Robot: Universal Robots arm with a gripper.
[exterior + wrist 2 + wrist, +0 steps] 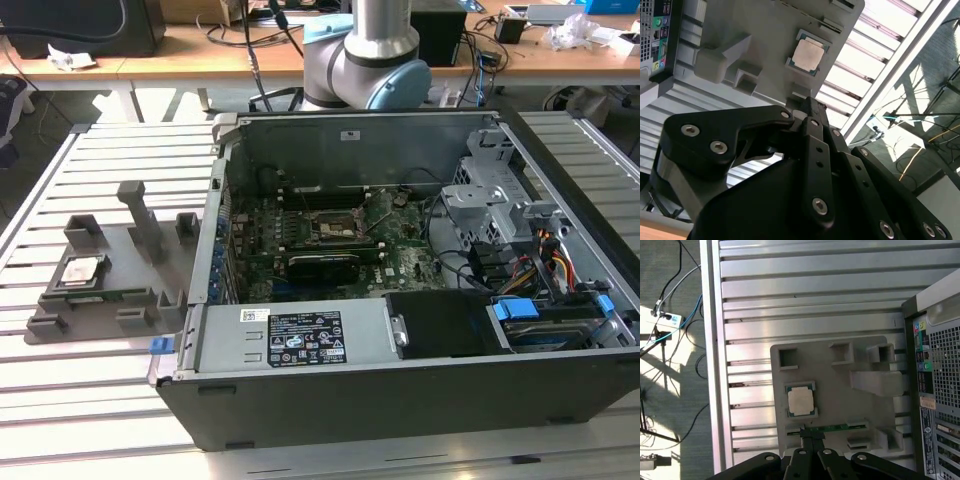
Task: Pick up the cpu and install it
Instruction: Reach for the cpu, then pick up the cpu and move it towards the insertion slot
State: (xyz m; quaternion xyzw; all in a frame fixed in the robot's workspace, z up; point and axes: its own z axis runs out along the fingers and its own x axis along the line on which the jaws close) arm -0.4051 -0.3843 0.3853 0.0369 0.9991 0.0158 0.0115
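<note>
The cpu (82, 270) is a small square chip with a silvery top. It lies flat in a recess of the grey holder plate (130, 290), on the exterior view's left, beside the open computer case (400, 380). Both wrist views look down on the cpu (801, 401) (807, 55) from well above. My gripper (812, 436) (805, 102) hangs over the holder's edge with its black fingers drawn together and nothing between them. It is clear of the chip. On the green board inside the case, the dark socket frame (335, 225) stands uncovered.
A thin green memory strip (832, 428) lies in a slot of the holder plate (840, 395), next to grey upright blocks (140, 215). The slatted metal table (90, 400) carries everything. The arm's base (370, 60) stands behind the case. Cables and drive cages (540, 260) fill the case's right side.
</note>
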